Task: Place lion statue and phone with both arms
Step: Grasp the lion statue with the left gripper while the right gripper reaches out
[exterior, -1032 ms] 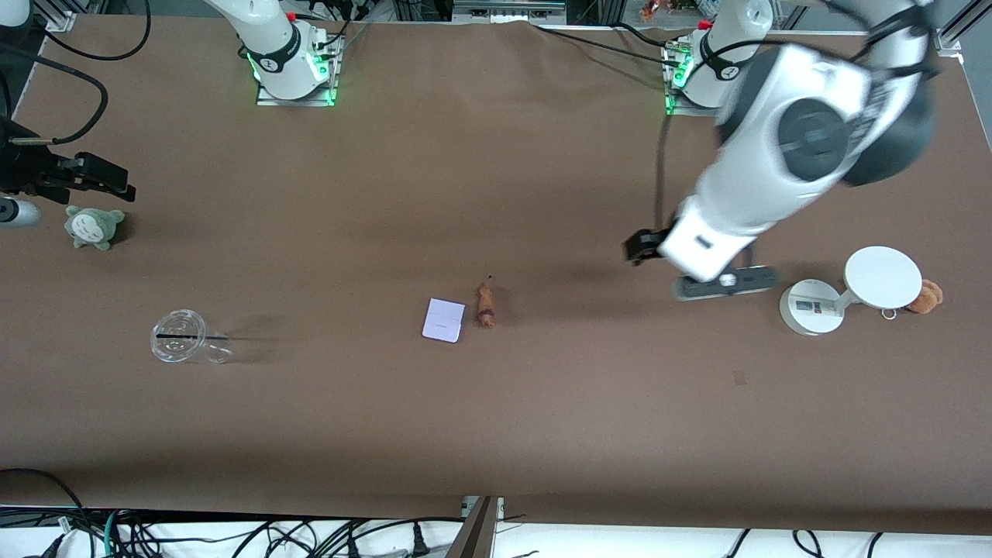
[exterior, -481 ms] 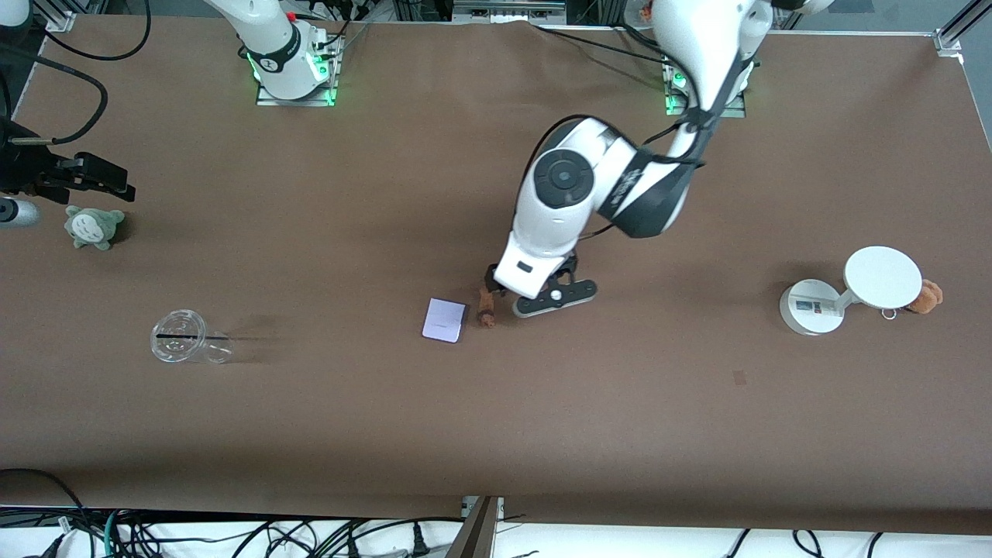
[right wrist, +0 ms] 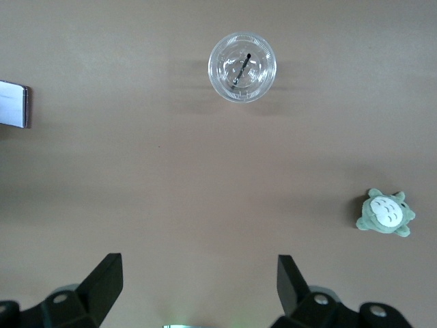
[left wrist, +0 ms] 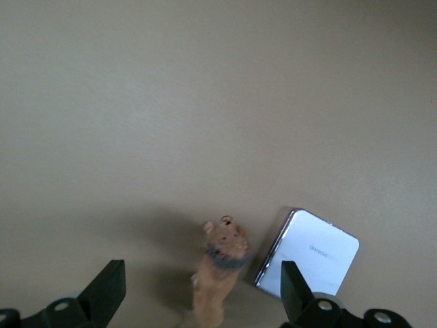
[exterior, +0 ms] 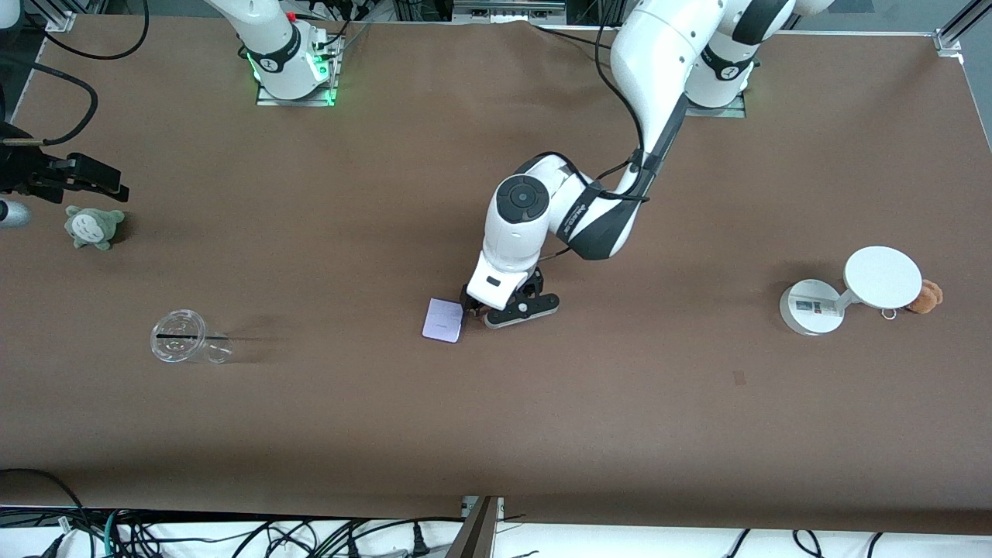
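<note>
Hovering at the right arm's end of the desk (exterior: 310,434), the right pincer (right wrist: 198,287) stood wide and empty near a grey-green plush (exterior: 93,226). Mid-desk, the phone (exterior: 443,320) lay flat just beside the lion statue (left wrist: 220,272). The left pincer (left wrist: 201,294), wide, straddled the statue without gripping it.

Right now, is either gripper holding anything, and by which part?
Nothing is held. The left gripper is open over the lion statue, which lies on the table beside the phone, its fingers either side. The right gripper waits open over bare table.
</note>
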